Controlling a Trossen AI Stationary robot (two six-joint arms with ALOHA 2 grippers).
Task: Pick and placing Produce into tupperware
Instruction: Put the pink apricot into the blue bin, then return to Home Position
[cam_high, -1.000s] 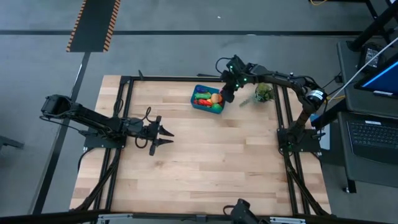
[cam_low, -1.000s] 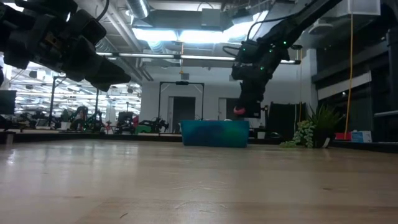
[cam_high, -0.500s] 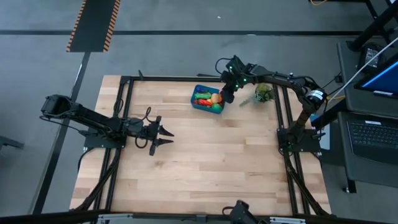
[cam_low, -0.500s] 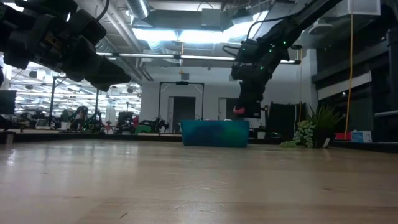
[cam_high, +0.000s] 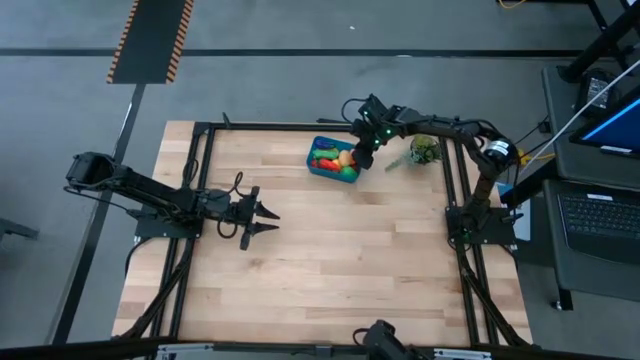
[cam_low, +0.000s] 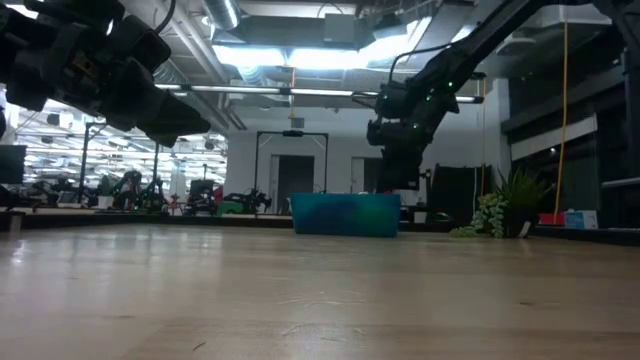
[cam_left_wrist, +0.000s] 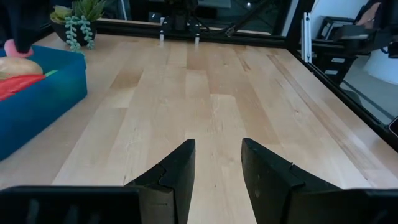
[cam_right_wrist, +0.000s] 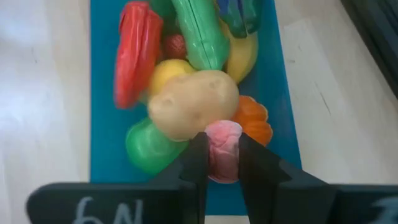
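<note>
Two fingers of the right gripper pinch a pink piece directly above the teal tub, which holds the other produce. Left gripper hovers mid-table, fingers spread and empty.

Floor: grey concrete, one black-and-orange hazard strip. Ceiling: bright strip lights, exposed ducts. Right side: desk with laptop.
</note>
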